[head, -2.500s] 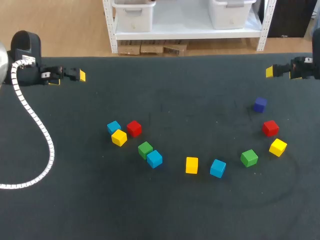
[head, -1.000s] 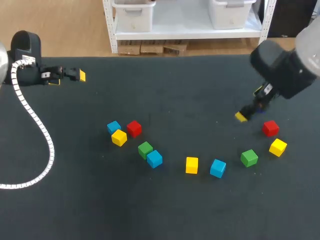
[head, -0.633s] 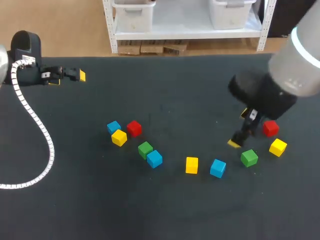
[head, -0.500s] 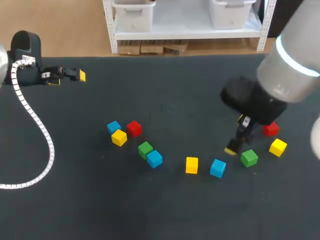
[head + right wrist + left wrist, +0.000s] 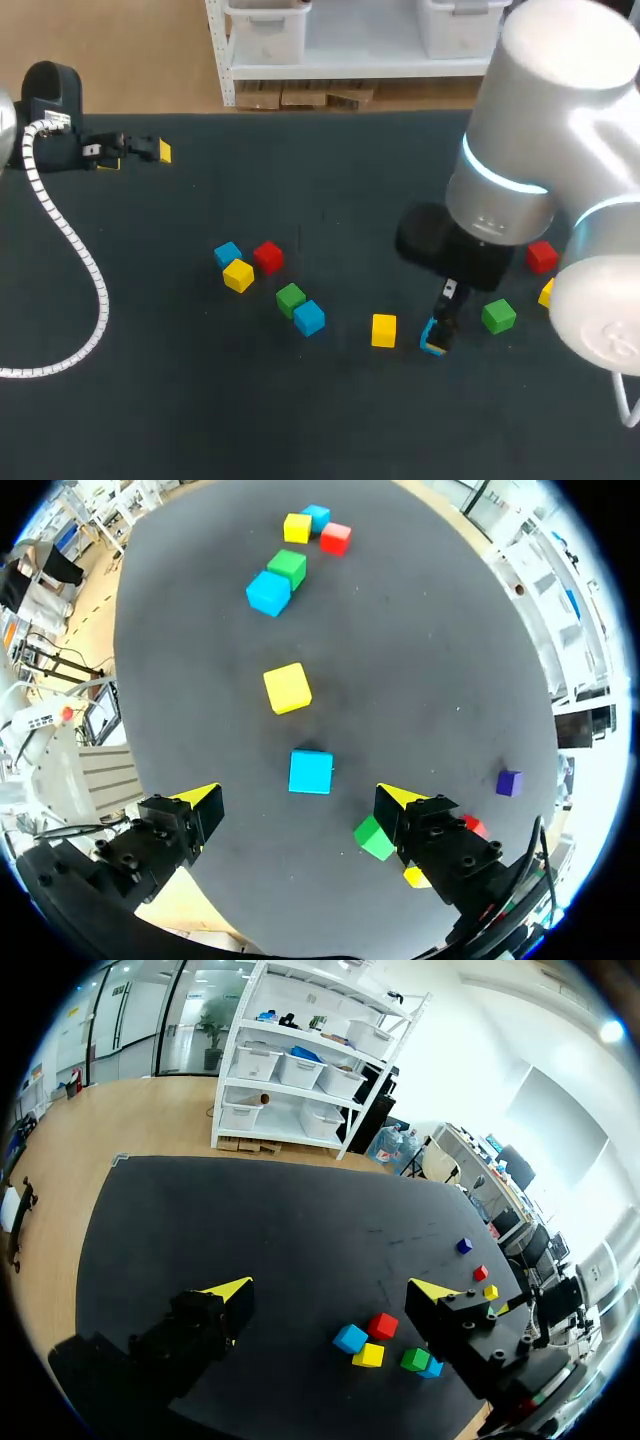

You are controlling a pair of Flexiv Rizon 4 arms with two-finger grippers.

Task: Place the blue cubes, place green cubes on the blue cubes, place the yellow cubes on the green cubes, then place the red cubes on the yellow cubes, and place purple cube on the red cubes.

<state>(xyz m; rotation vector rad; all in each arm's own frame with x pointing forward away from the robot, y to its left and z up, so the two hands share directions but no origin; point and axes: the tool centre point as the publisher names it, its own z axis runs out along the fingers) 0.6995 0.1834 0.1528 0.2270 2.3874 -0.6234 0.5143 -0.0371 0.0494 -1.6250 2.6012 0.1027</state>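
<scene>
A: Right gripper (image 5: 300, 798) status?
B: It hangs over the blue cube (image 5: 311, 771), right of centre on the worktop (image 5: 330, 180). Fingers are spread wide, well above the cube, neither touching. Nothing gripped.
A: Alignment?
B: In the wrist view the cube sits roughly centred between the tips, with its faces close to square to them. I'd trim any twist before descending so the fingers meet flat faces, not corners.
A: Neighbours?
B: Yellow cube (image 5: 384, 330) is near on the left and green cube (image 5: 498, 316) near on the right. Both are apart from the blue one, but fingers this wide could clip them. Go straight down, no sideways drift.
A: Grip depth?
B: Tips to about mid-height of the cube, short of the worktop, then close gently. It's a small hard block and will likely squirt out if pinched at the top edge.
A: Left gripper (image 5: 332, 1292)?
B: At the far left edge, fingers apart, empty. Well clear.
A: Progress?
B: Nothing stacked yet, so this reads as the first blue pick.
</scene>
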